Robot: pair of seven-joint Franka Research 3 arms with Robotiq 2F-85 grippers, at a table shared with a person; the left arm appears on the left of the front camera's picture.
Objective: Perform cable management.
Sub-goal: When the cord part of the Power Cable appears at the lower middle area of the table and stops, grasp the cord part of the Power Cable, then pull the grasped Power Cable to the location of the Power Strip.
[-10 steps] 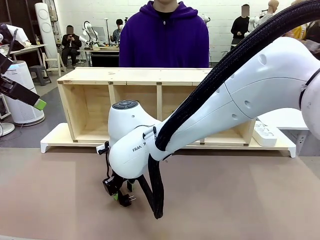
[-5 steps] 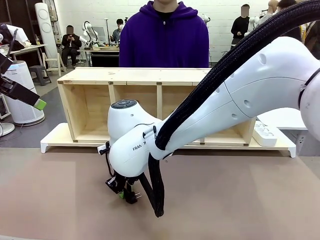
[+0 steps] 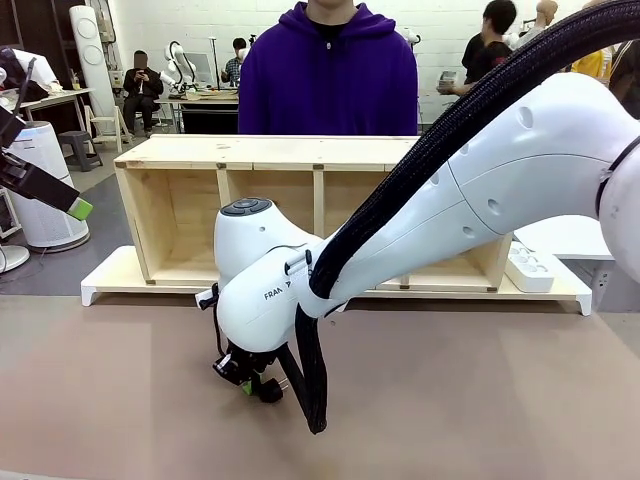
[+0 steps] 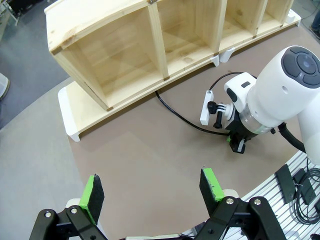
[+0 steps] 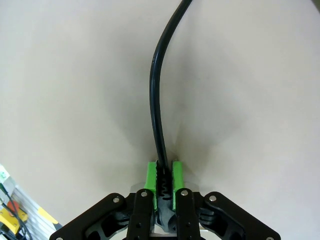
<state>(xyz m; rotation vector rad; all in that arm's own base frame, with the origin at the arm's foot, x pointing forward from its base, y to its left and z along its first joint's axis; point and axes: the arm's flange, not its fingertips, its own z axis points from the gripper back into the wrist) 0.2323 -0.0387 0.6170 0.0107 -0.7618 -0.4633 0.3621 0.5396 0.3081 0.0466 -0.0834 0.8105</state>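
On the brown table (image 4: 140,150), the right gripper (image 5: 163,181) is reaching down and clenching the cable (image 5: 155,100) at its ribbed end, with both green pads pressing against the ribs from either side. From that grip the cable is running away across the tabletop in a loose curve. In the left wrist view it is lying flat and leading back to the foot of the wooden shelf (image 4: 159,47), near the upright between two compartments. Where it is ending there cannot be told.

The cable is looking light, thin and limp. It is likely to trail and swing behind whatever point is being held, and to drag along the surface rather than keep any shape. Its smooth jacket could slip through closed pads, so the ribbed, stiffer end is probably the better place to hold, and that is where the pads are sitting. A pull too sharp may snag the far end at the shelf base.

The left gripper (image 4: 151,190) is hanging high above the table with its fingers spread wide and nothing between them, well apart from the cable.

The shelf is lying open toward the robot, and the compartments that are showing are holding nothing but bare wood; the right arm is covering part of them in the front view. A white power strip (image 3: 530,268) is resting on the shelf's base board at the right end. A person (image 3: 330,75) is standing behind the shelf.
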